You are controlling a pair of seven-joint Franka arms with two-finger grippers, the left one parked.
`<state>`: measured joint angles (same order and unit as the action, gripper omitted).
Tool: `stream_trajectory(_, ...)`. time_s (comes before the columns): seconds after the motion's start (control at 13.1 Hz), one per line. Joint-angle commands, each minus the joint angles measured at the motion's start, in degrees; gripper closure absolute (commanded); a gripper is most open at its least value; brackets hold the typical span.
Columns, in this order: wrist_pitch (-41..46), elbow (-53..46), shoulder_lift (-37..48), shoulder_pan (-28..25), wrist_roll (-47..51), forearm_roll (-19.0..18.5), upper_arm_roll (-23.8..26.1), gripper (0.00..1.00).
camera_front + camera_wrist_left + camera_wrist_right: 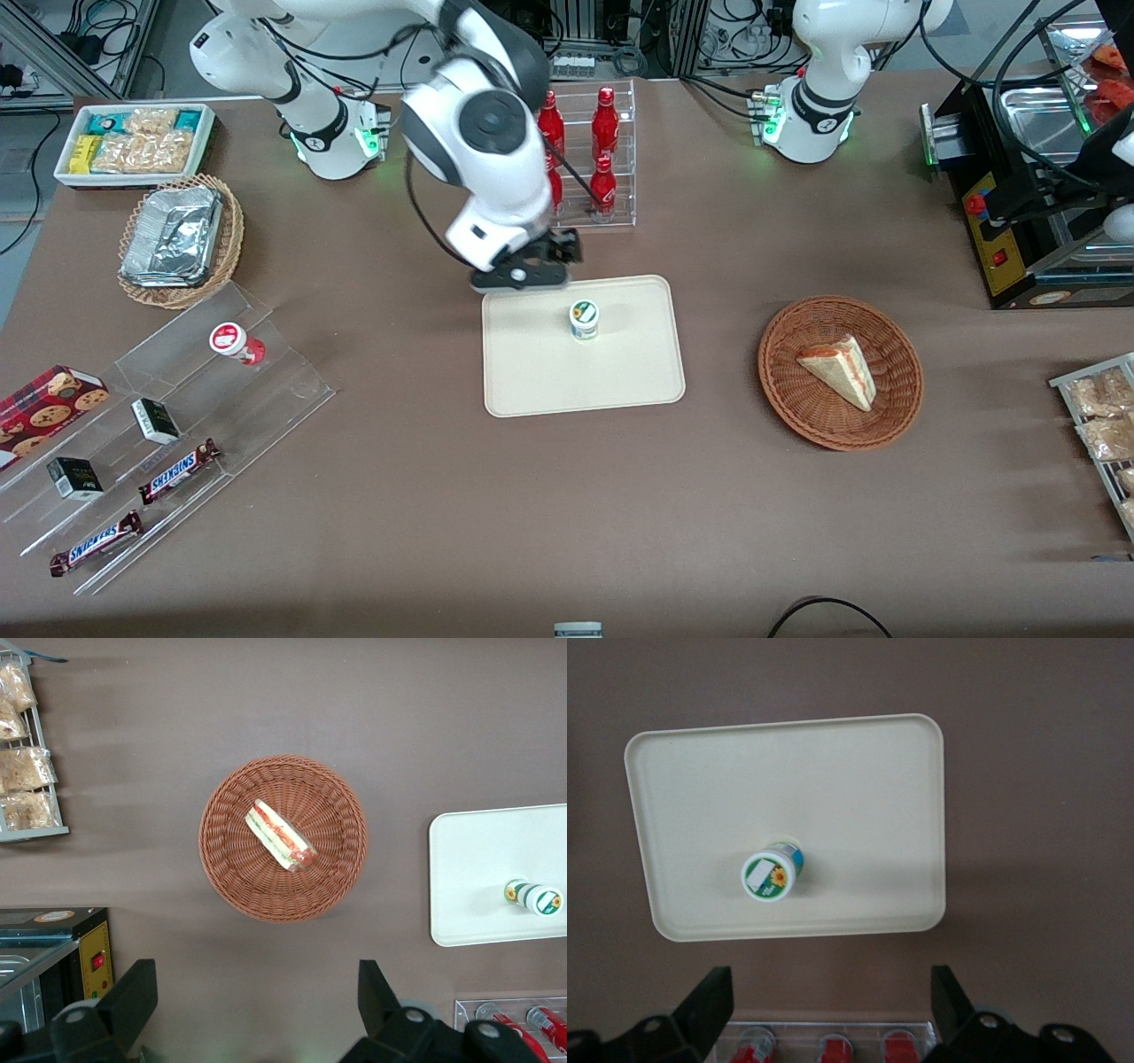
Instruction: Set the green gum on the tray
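Note:
The green gum (pixel 584 320) is a small white bottle with a green-marked lid. It stands upright on the cream tray (pixel 620 381), in the half of the tray farther from the front camera. In the right wrist view the green gum (pixel 772 872) sits on the tray (pixel 859 788) well clear of my fingers. My gripper (pixel 532 266) hangs above the tray's edge farthest from the front camera, between the tray and the red bottle rack. My gripper (pixel 831 1005) is open, its jaws spread wide with nothing between them.
A clear rack of red bottles (pixel 602 159) stands close by the gripper. A wicker basket with a sandwich (pixel 840 370) lies toward the parked arm's end. A red-lidded bottle (pixel 236 342) rests on a clear stepped shelf with snack bars (pixel 177 470) toward the working arm's end.

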<state>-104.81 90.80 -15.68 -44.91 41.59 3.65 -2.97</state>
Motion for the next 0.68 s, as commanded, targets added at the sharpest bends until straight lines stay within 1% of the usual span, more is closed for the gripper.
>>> stream_trajectory(0.0,5.38,4.55,8.54,3.67,-3.87,1.19,0.51,0.01)
stream_trajectory(0.23,11.53,6.23,15.05,9.47,-12.74,1.19,0.6,0.01)
stream_trajectory(0.61,19.54,5.79,20.42,23.0,-27.68,1.19,0.6,0.01)
